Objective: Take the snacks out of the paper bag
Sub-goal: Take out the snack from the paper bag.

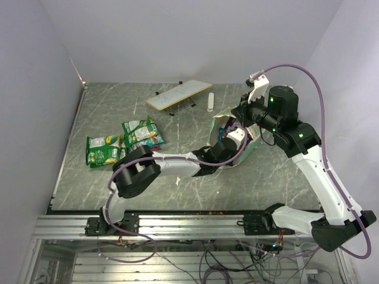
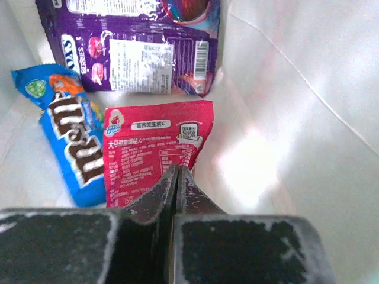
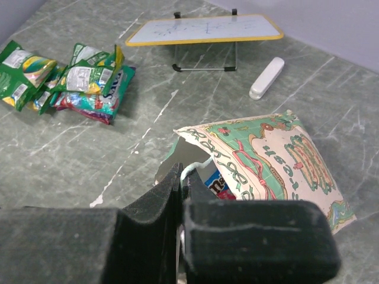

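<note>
The mint-green paper bag [image 1: 251,142] lies on its side at centre right, mouth towards the left arm. My left gripper [image 2: 176,170] is deep inside it, jaws closed at the near edge of a red/pink packet [image 2: 154,142]. A blue-white packet [image 2: 68,142] and a purple packet [image 2: 142,47] lie beside it on the cream inside [image 2: 296,106]. My right gripper [image 3: 188,173] is shut on the bag's white cord handle [image 3: 200,167] and holds the mouth up; the printed bag side [image 3: 278,160] lies beyond it. Green packets [image 1: 103,149] and a mixed pile [image 1: 142,133] lie on the table to the left.
A flat white board [image 1: 179,94] on black legs stands at the back, with a small white oblong object [image 1: 211,102] to its right. Both show in the right wrist view, the board [image 3: 204,28] and the oblong [image 3: 266,77]. The walls close in on three sides.
</note>
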`<action>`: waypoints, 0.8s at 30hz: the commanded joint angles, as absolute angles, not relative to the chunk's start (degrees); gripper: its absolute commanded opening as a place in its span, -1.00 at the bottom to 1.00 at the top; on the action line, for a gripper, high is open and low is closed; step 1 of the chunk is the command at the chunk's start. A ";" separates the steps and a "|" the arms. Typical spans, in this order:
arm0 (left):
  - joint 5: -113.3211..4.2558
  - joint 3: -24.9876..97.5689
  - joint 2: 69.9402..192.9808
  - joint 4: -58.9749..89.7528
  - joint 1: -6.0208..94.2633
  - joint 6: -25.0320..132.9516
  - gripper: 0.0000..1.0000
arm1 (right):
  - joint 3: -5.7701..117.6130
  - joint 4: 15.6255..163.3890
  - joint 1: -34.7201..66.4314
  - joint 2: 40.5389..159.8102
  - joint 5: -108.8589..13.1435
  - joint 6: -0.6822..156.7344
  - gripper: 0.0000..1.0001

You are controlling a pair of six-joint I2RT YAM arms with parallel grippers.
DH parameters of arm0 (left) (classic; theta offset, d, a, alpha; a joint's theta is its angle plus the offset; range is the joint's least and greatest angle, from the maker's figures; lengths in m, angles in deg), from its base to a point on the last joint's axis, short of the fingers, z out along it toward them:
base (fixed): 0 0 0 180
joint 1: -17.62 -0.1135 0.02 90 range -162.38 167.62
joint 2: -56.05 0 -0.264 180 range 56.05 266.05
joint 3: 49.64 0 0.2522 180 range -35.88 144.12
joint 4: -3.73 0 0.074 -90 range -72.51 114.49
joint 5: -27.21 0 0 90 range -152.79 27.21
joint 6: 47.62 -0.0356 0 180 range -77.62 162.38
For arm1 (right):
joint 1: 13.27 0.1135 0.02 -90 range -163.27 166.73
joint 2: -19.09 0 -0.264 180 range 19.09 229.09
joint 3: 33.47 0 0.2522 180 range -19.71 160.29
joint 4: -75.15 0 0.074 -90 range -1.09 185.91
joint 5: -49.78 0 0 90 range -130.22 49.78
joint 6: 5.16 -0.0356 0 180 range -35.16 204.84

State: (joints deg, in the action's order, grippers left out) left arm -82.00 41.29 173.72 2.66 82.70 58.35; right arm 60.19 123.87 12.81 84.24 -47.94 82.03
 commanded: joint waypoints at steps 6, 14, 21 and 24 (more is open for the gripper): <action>-74.67 34.90 159.81 12.49 82.92 63.65 -0.86 | 56.35 117.62 12.39 82.19 -44.95 84.66 -1.00; -72.88 32.55 150.52 15.53 82.49 63.86 -0.86 | 53.41 116.21 12.30 79.98 -44.44 83.85 -1.00; -73.74 35.50 148.92 18.84 81.07 66.04 -0.86 | 52.60 115.41 12.30 79.35 -44.42 83.61 -1.00; -73.27 38.04 148.25 22.08 80.44 66.24 -0.86 | 53.53 115.56 12.30 80.13 -43.63 83.24 -1.00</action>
State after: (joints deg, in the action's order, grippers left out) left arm -74.54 33.99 149.50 18.03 81.37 65.14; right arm 53.13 117.38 12.66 80.19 -44.91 83.76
